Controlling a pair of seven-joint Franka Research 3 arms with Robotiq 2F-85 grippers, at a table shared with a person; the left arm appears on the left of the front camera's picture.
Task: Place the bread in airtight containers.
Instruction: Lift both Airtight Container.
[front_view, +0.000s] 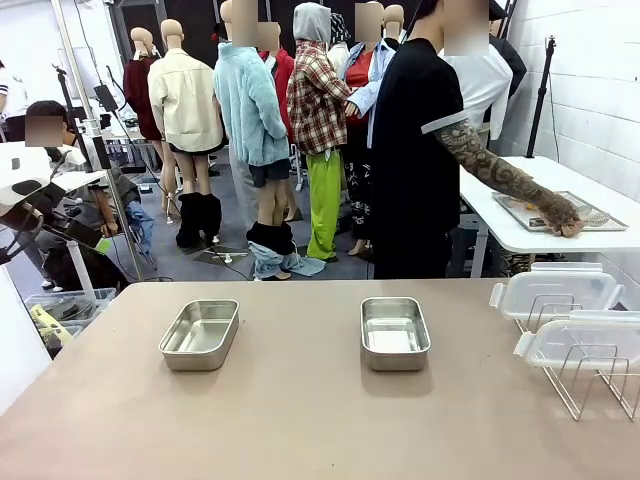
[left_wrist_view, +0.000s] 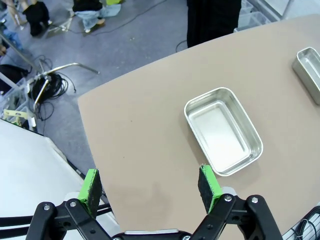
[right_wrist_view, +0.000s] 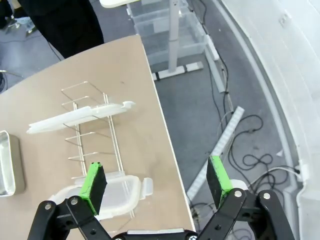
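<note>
Presently we find the task not yet begun. At the left, the left gripper (left_wrist_view: 150, 186) hangs above the near edge of the table (front_view: 300, 420) with its jaws spread wide and nothing between them. Just ahead of it the left tin (front_view: 199, 334) sits empty and uncovered. Further right, well apart from it, the right tin (front_view: 394, 332) is likewise empty and uncovered.

Beyond the table, the person's hand (front_view: 558, 215) rests on a flat metal tray (front_view: 600, 212) on a separate white table (front_view: 520, 235). At the right edge of our table, two clear lids (front_view: 556, 290) lie on a wire rack (front_view: 590, 385), clipped to nothing. The right gripper (right_wrist_view: 156, 178) hovers over that corner, jaws fully apart and empty.

Remaining, in our judgement: bread into each tin, then a lid on each.

We cannot tell where the bread lies. The tray is too small and too far off for us to make out what it holds, and the hand covers part of it. The rack is cut off by the right edge of the front view. In each wrist view one tin is cropped at the frame's edge.
</note>
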